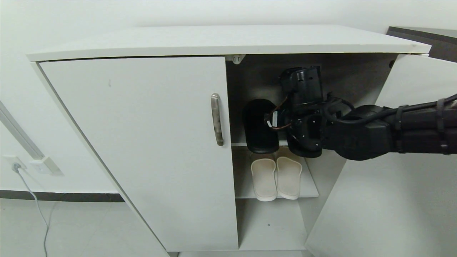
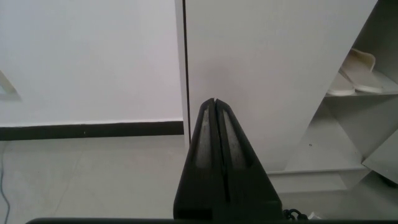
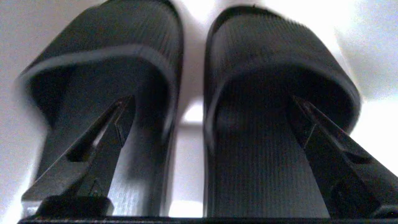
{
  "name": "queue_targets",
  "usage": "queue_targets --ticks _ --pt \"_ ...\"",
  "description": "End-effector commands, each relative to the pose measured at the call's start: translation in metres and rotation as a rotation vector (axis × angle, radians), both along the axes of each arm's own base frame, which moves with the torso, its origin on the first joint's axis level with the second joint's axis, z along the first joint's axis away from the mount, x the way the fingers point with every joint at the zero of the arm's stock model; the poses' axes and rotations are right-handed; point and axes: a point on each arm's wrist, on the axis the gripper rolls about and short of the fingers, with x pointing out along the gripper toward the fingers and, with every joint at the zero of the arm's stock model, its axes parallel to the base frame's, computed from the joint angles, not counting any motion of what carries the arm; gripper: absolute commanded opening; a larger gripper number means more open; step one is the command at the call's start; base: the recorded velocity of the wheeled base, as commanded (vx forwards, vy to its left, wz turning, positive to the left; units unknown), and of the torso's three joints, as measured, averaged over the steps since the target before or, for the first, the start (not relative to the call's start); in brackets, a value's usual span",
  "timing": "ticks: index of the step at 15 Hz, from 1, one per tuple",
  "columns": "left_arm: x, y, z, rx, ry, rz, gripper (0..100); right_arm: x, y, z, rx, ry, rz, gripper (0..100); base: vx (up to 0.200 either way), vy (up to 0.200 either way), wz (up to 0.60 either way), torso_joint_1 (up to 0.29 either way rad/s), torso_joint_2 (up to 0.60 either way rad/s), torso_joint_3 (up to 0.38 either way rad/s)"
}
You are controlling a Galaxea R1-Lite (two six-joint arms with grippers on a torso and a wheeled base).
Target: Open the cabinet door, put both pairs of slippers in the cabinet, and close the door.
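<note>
The white two-door wooden cabinet (image 1: 228, 39) stands across the head view, its left door (image 1: 142, 142) closed and its right door (image 1: 392, 200) swung wide at the frame's right edge, which gives the arm its way in. The right gripper (image 3: 211, 106) reaches from the right of the frame into the open half at centre. Its fingers (image 3: 93, 162) are spread wide, one over each footbed of the pair of black ribbed rubber slippers (image 3: 273, 62), and I cannot tell whether they touch. That pair (image 1: 260, 125) sits on the upper shelf (image 1: 239, 144), toes toward the back, apparently just being set down. Directly below, the pair of cream-white slippers (image 1: 276, 176) lies side by side on the middle shelf (image 1: 310, 189), already stowed. The left gripper (image 2: 214, 106) hangs low outside the closed door with its fingers pressed together on nothing, out of the working arm's way. Judging from this, both pairs are inside and only closing the door remains
</note>
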Motion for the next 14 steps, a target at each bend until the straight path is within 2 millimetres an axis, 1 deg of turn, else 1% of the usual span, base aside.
queue_targets --ticks 1,3,4,5,6,8,9,11,14 --pt "0.000 0.000 0.000 0.000 0.000 0.001 0 -0.047 -0.012 0.020 0.026 -0.021 0.064 100 0.000 0.000 0.00 0.000 0.00 0.000" --pt "0.000 0.000 0.000 0.000 0.000 0.001 0 -0.074 -0.022 0.017 0.032 -0.020 0.118 100 0.000 0.000 0.00 0.000 0.00 0.000" --pt "0.000 0.000 0.000 0.000 0.000 0.001 0 -0.089 -0.027 0.014 0.046 -0.019 0.182 100 0.000 0.000 0.00 0.000 0.00 0.000" --pt "0.000 0.000 0.000 0.000 0.000 0.001 0 -0.099 -0.031 0.012 0.057 -0.018 0.236 100 0.000 0.000 0.00 0.000 0.00 0.000" --pt "0.000 0.000 0.000 0.000 0.000 0.001 0 -0.114 -0.037 0.005 0.063 -0.009 0.312 100 0.000 0.000 0.00 0.000 0.00 0.000" --pt "0.000 0.000 0.000 0.000 0.000 -0.001 0 -0.133 -0.049 -0.012 0.037 -0.002 0.415 100 0.000 0.000 0.00 0.000 0.00 0.000" --pt "0.000 0.000 0.000 0.000 0.000 -0.001 0 -0.136 -0.050 -0.015 0.040 -0.023 0.468 0 0.000 0.000 0.00 0.000 0.00 0.000" --pt "0.000 0.000 0.000 0.000 0.000 -0.002 0 -0.137 -0.050 -0.018 0.035 -0.048 0.487 0 0.000 0.000 0.00 0.000 0.00 0.000" --pt "0.000 0.000 0.000 0.000 0.000 -0.004 0 -0.140 -0.045 -0.027 0.021 -0.025 0.507 0 0.000 0.000 0.00 0.000 0.00 0.000"
